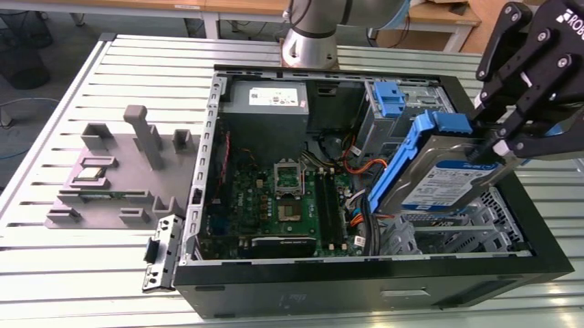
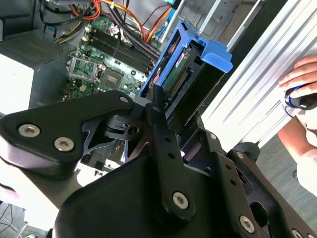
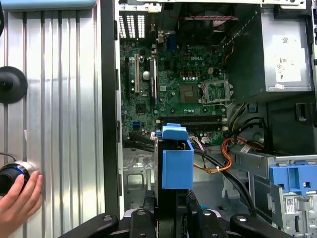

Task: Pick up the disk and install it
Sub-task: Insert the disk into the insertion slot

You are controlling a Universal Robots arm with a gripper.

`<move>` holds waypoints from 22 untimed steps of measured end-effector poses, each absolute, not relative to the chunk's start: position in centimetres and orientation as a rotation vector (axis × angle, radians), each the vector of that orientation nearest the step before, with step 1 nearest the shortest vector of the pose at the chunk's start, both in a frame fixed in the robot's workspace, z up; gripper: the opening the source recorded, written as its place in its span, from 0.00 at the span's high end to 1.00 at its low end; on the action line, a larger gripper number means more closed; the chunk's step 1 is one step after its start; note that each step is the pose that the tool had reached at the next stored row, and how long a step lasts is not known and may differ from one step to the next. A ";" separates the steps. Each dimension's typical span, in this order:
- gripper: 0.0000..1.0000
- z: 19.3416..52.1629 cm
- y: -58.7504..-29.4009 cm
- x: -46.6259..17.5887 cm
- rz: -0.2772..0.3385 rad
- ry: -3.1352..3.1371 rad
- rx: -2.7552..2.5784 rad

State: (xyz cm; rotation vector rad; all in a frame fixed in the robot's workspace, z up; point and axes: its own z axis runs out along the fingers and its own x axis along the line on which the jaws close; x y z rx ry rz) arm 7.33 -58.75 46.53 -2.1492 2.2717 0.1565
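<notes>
Your gripper point(image 1: 497, 147) is clamped on the disk point(image 1: 438, 174), though its fingertips are partly hidden behind the disk's edge, and in the first wrist view the disk point(image 3: 177, 158) shows only edge-on. You hold it in the air over the open case point(image 1: 365, 287), at the exterior view's right, tilted, its blue-tabbed end up beside the gripper and the other end pointing down into the case. It's silver metal with blue rails and a blue-and-white label.
</notes>
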 end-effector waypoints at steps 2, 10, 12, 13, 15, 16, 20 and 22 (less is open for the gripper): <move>0.65 46.5 -58.8 7.8 0.157 2.272 -2.149; 0.65 46.4 -58.8 9.6 0.157 2.270 -2.150; 0.65 46.3 -58.7 10.0 0.157 2.269 -2.152; 0.65 46.3 -58.7 10.3 0.157 2.266 -2.155; 0.65 46.2 -58.8 10.7 0.157 2.262 -2.160; 0.65 46.1 -58.8 10.8 0.157 2.260 -2.163; 0.65 46.0 -58.8 11.5 0.157 2.254 -2.169; 0.65 45.9 -58.8 11.8 0.157 2.251 -2.172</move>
